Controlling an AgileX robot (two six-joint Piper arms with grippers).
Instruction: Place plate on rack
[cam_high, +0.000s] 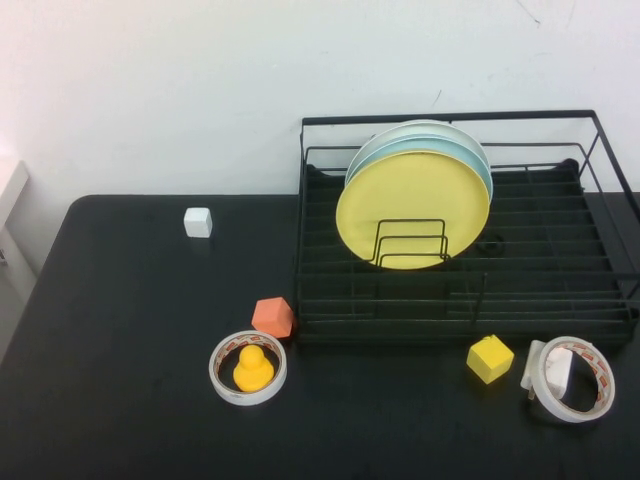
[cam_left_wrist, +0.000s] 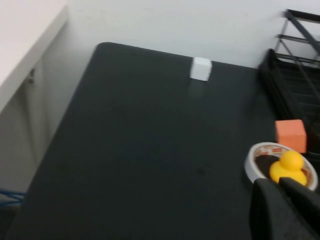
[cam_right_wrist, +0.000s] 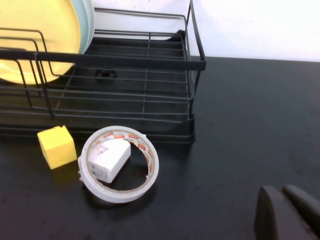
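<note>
Both claws sit well above the desk (cam_high: 120, 400), fingers together: left claw (cam_left_wrist: 285, 200) near the duck (cam_left_wrist: 289, 167), right claw (cam_right_wrist: 290, 210) near the tape (cam_right_wrist: 119, 163). Neither holds anything. The plate (cam_high: 412, 205) already stands in the rack (cam_high: 460, 320), kept upright by wires and other plates.

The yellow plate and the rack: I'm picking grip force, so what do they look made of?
The yellow plate looks like matte plastic: flat colour, no glare. The rack looks like black coated metal wire: thin rigid rods. Left tool and right tool are shut above the table, away from both.
</note>
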